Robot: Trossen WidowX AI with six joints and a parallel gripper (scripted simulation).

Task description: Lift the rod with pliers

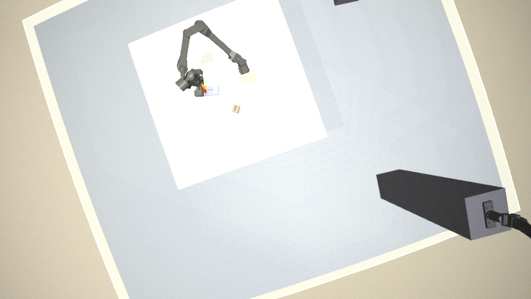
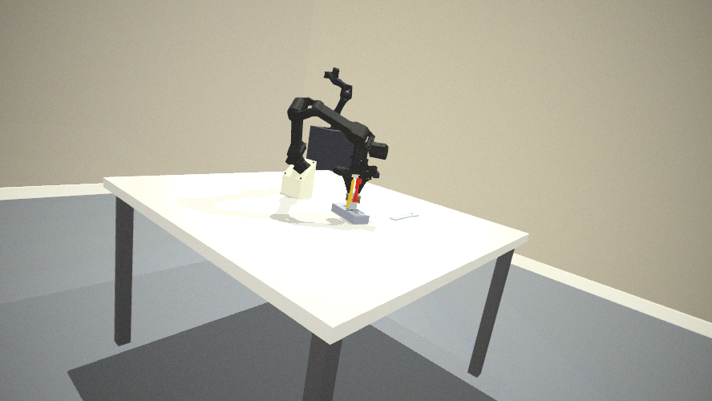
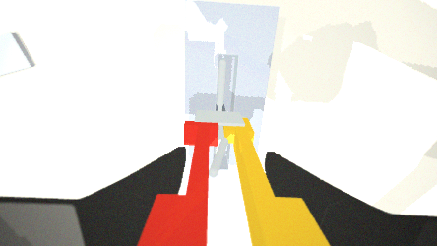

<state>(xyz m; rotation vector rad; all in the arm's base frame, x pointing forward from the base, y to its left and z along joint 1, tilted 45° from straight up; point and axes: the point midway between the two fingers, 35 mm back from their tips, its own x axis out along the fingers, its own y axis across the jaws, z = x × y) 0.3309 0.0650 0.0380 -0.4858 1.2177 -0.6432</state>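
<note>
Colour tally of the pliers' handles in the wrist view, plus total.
Red: 1, a red handle
Yellow: 1, a yellow handle
Total: 2

The gripper [image 3: 225,155] is squeezing the locking pliers, its two black fingers pressing in from outside, one beside the red handle [image 3: 198,167] and the other beside the yellow handle [image 3: 252,172]. A pale grey crosspiece [image 3: 219,117] is spanning the tops of both handles. Beyond it, the rod [image 3: 221,84] is lying lengthwise in the narrow channel [image 3: 233,74] of a blue-grey block [image 3: 253,54]. A slanting grey bar [image 3: 218,158] is showing between the handles. The block is resting on the white desk [image 3: 108,108], where shadows are falling to its right.
</note>
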